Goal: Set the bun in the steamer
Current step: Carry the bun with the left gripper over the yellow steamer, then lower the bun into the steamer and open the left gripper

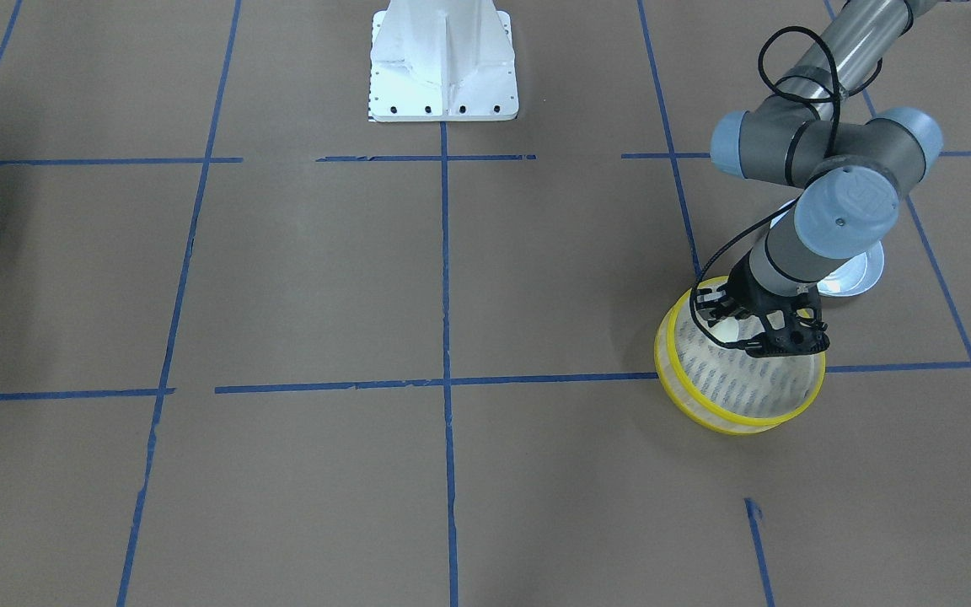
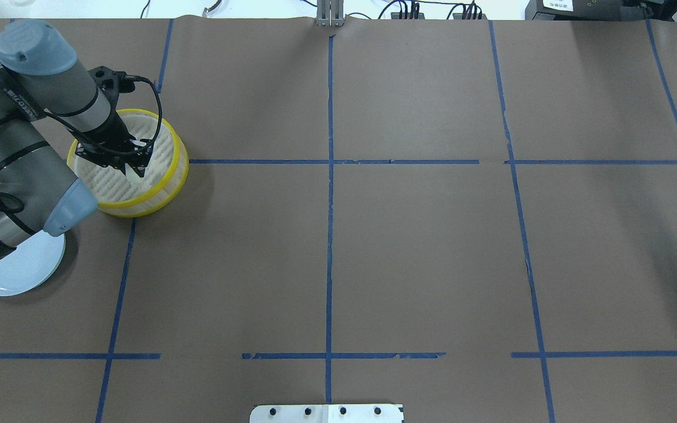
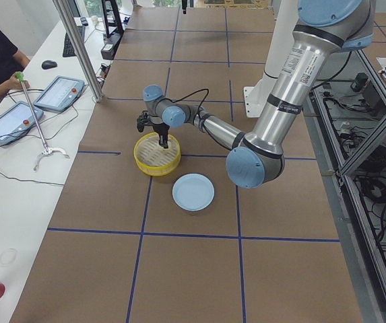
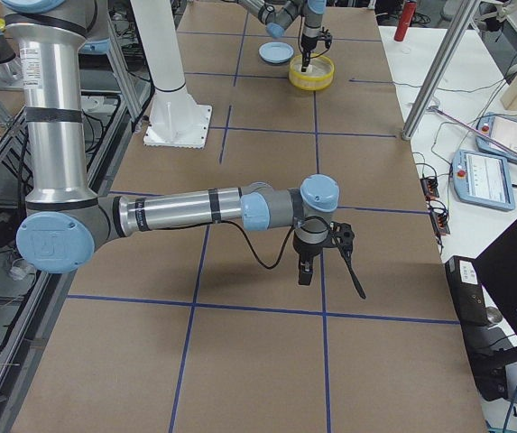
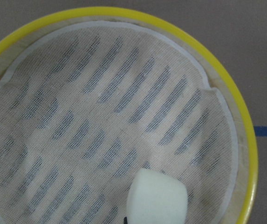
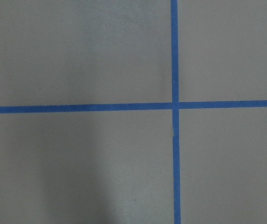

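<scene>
The steamer [image 1: 738, 419] is a round basket with yellow rim bands and a slatted, cloth-lined bottom. It also shows in the overhead view [image 2: 146, 205] and fills the left wrist view [image 5: 124, 11]. My left gripper [image 2: 134, 167] reaches down inside it, and its fingers close around the cream-white bun [image 5: 157, 198], low over the basket's floor near the middle. The bun also shows in the front view [image 1: 726, 324]. My right gripper [image 4: 306, 269] hangs over bare table far from the steamer and shows only in the right side view, so I cannot tell whether it is open or shut.
A pale blue-white plate [image 2: 15, 273] lies beside the steamer on the robot's side, partly under the left arm's elbow. The robot's white base [image 1: 443, 76] stands at the middle of the near edge. Blue tape lines cross the brown table.
</scene>
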`<state>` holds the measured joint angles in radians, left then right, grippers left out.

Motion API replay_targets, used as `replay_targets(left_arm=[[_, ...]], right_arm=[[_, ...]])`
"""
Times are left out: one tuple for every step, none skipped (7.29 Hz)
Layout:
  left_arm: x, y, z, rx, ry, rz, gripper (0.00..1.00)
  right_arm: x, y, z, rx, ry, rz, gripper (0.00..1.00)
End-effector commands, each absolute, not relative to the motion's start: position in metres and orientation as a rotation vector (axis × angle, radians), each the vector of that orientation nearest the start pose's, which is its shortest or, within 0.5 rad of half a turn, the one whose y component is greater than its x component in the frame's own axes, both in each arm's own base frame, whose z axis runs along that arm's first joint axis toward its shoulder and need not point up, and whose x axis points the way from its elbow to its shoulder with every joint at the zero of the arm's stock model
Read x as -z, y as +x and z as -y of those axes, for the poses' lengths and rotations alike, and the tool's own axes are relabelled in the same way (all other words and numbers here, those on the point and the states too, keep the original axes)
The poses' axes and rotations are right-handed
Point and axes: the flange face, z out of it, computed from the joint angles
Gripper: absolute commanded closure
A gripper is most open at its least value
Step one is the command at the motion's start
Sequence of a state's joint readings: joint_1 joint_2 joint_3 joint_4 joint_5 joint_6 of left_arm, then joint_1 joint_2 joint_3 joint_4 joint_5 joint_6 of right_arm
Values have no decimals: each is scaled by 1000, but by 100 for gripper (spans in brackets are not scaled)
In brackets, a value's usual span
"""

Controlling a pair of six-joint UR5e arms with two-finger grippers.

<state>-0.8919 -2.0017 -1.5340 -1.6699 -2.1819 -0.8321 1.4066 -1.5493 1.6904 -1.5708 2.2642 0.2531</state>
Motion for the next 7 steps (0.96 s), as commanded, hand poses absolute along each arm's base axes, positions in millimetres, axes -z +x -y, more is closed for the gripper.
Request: replay_targets(left_arm=[[-432,358,570,3,-53,-737,70],[-435,359,570,5,-57,-734,70],[-436,359,570,5,-57,-734,63],[-436,358,571,6,-57,-734,27],[-436,358,571,8,-58,-733,4],[-435,357,571,9,-57,-734,0],[-433,357,571,8,-55,-735,0]], right_arm=[[-594,-14,511,-36,-11,705,0],[-594,-14,511,-36,-11,705,0],[-594,-14,511,-36,-11,705,0],[-594,-14,511,-36,-11,705,0],[-594,-14,511,-36,-11,705,0],[-594,-14,511,-36,-11,705,0],[-594,-14,511,-36,-11,705,0]])
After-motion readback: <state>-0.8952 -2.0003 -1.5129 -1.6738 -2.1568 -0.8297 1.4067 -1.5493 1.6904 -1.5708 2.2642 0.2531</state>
